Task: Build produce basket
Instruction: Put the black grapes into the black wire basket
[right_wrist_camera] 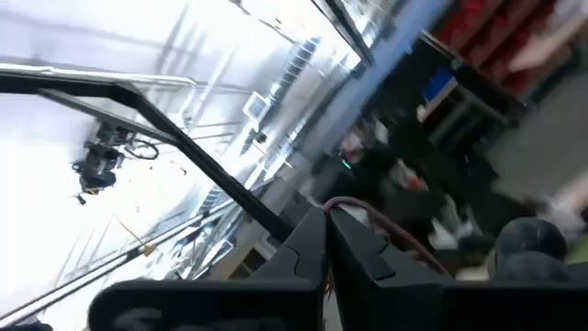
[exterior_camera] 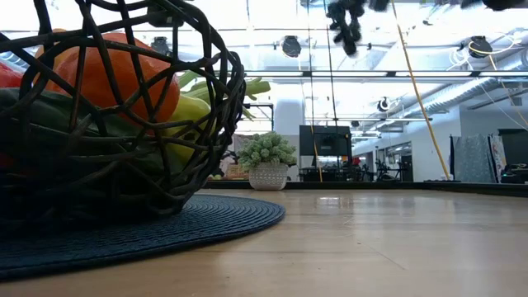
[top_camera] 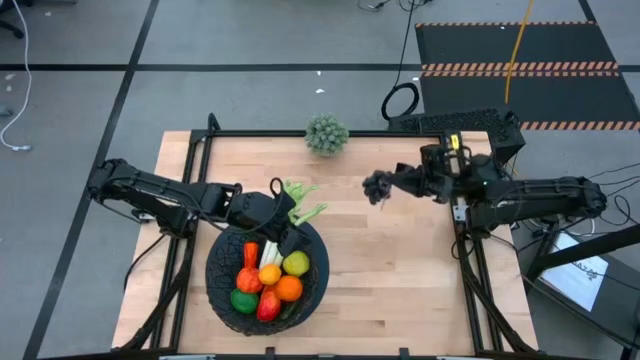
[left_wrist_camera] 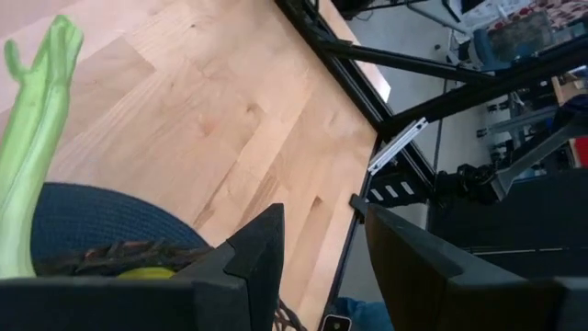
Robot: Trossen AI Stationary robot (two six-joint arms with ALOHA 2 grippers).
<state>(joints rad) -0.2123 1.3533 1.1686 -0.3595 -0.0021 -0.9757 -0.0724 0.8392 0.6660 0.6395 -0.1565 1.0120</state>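
Note:
The black woven basket (top_camera: pixel 222 262) stands near the table's front, left of middle, on a dark round mat (exterior_camera: pixel 214 216). In it lie produce: an orange (top_camera: pixel 290 288), a yellow-green fruit (top_camera: pixel 296 263), a carrot (top_camera: pixel 250 254), a red tomato (top_camera: pixel 248 281) and a green lime (top_camera: pixel 243 300). A pale green celery stalk (left_wrist_camera: pixel 32 138) leans out over the basket's far rim, leaf end (top_camera: pixel 300 190) outward. My left gripper (left_wrist_camera: pixel 322 244) hovers over that far rim, open, with nothing between its fingers. My right gripper (top_camera: pixel 375 187) hangs high over the table's right half, shut on the stem of a dark grape bunch.
A spiky grey-green ball plant (top_camera: pixel 327 133) in a white pot stands at the table's far edge, behind the basket. Bare wood (top_camera: pixel 390 280) stretches to the right of the basket. Black frame rails (top_camera: pixel 470 270) run along the table's sides.

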